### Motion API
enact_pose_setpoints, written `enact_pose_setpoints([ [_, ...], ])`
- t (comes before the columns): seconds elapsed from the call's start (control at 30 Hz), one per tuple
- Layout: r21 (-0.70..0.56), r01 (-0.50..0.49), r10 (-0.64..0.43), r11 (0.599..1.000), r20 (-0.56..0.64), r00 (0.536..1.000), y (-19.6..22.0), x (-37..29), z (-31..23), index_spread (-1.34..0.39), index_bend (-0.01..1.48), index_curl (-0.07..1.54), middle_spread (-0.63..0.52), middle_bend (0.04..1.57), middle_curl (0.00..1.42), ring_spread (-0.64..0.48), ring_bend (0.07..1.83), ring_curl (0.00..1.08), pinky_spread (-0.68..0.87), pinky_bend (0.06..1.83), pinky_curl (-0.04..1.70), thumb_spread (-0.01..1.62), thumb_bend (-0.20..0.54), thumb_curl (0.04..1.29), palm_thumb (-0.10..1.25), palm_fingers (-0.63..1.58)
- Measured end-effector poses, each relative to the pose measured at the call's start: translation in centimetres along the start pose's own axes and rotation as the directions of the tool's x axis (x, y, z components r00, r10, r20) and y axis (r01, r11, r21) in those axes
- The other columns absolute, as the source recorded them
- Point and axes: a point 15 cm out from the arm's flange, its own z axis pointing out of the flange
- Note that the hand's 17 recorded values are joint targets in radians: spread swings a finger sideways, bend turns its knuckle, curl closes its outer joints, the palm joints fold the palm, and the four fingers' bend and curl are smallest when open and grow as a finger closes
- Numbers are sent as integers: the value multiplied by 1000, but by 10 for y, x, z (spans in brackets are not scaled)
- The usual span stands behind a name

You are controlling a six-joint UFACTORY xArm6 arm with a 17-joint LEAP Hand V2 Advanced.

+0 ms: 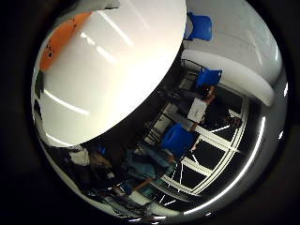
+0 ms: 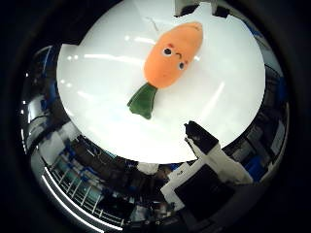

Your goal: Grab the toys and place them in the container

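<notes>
Toys: one carrot plush (image 2: 172,58) on white table (image 2: 97,87)

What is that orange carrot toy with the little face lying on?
The carrot toy lies flat on a white table, face up, green leaf end toward the table's edge. Nothing rests on top of it. Whatever is directly beneath the toy is covered by it. No container shows in either view.
</notes>
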Motion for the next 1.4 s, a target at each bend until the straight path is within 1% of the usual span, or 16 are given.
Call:
enact_pose_setpoints([
  [0.1,10,9,-9,1000,-2,1000,-10,-5,-1,-463,176,337,-58,212,349,62,443,245,308,678,163,996,-24,431,798,79],
  [0.23,12,20,-20,1000,-2,1000,-24,-11,0,-462,172,322,-53,194,337,84,409,237,315,625,168,989,-24,433,801,92],
  [0.3,2,17,-17,1000,-11,1000,-25,-11,1,-461,170,315,-52,189,331,90,400,237,318,601,176,986,-23,434,804,95],
  [0.5,-26,27,-28,999,-29,999,-28,-11,13,-461,173,306,-41,183,314,94,371,237,320,554,200,983,-24,428,810,95],
  [0.77,-32,25,-26,999,-39,999,-22,-8,20,-459,168,299,-37,183,299,94,359,244,318,510,231,977,-24,427,814,96],
  [1.0,-34,13,-14,999,-25,1000,-26,-13,28,-456,170,294,-37,182,295,94,349,246,319,493,253,975,-24,431,819,97],
  [1.2,-44,22,-22,999,-8,1000,-38,-23,42,-459,177,297,-37,179,290,94,347,248,317,478,264,972,-24,431,826,100],
  [1.27,-47,20,-21,999,-10,1000,-39,-24,43,-465,194,308,-48,184,290,94,334,244,316,456,260,971,-24,429,827,125],
  [1.4,-44,25,-25,999,-13,1000,-42,-24,42,-474,193,324,-116,225,311,35,341,241,322,352,236,964,-24,430,839,287],
])
